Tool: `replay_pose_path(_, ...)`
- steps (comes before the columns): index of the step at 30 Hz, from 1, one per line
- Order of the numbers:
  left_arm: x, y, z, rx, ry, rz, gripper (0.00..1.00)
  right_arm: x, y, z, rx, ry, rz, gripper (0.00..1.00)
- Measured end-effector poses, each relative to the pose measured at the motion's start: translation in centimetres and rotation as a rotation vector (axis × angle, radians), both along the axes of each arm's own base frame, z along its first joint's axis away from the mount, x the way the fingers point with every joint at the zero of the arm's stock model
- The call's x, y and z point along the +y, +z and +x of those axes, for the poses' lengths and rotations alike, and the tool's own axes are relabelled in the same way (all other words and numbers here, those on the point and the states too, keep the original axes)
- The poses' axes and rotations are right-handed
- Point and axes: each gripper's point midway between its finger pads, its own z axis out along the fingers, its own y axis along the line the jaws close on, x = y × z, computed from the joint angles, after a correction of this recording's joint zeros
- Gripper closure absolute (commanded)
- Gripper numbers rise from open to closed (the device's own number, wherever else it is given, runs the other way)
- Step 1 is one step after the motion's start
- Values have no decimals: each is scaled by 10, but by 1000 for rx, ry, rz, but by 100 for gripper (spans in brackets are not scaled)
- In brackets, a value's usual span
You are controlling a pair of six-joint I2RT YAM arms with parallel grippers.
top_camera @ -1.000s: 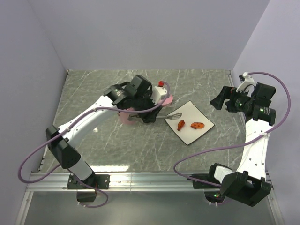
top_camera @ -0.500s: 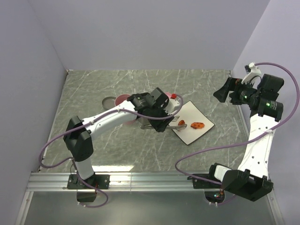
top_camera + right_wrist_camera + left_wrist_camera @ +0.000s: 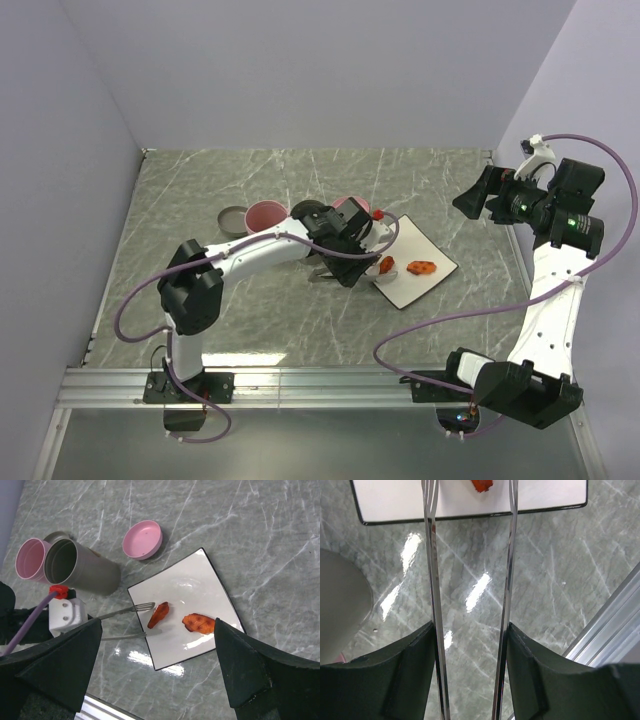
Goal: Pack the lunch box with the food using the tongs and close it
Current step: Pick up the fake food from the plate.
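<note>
My left gripper (image 3: 346, 268) (image 3: 470, 630) is shut on the silver tongs (image 3: 433, 580), pressing on both arms. In the right wrist view the tongs' (image 3: 125, 611) tips lie either side of a slim reddish-brown piece of food (image 3: 160, 615) (image 3: 386, 265) at the left of the white plate (image 3: 195, 580) (image 3: 412, 240). A broader reddish-brown piece (image 3: 200, 623) (image 3: 421, 267) lies to its right. The lunch box, a grey cylinder (image 3: 87, 572), stands left of the plate, its pink lid (image 3: 142, 540) apart on the table. My right gripper (image 3: 470, 200) (image 3: 158, 625) hangs open high above the plate.
A pink cup (image 3: 30, 557) (image 3: 265, 213) stands next to the grey cylinder, and a flat grey round piece (image 3: 233, 218) lies left of it. Walls close in the table at the back and both sides. A metal rail (image 3: 300, 380) runs along the near edge.
My left arm has come down towards the plate, carrying the tongs, whose tips now flank the slim piece. The right arm rose slightly, then held still.
</note>
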Motion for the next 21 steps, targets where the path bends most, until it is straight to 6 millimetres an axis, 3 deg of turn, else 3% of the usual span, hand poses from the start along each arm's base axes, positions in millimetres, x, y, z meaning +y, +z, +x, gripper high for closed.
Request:
replay_pose_path(14, -19, -4, 8, -12, 12, 3, 47, 2, 1, -1, -2, 10, 7, 0)
replay_pose_path(21, -23, -4, 9, -7, 7, -1, 66, 2, 0, -1, 0, 12, 10, 0)
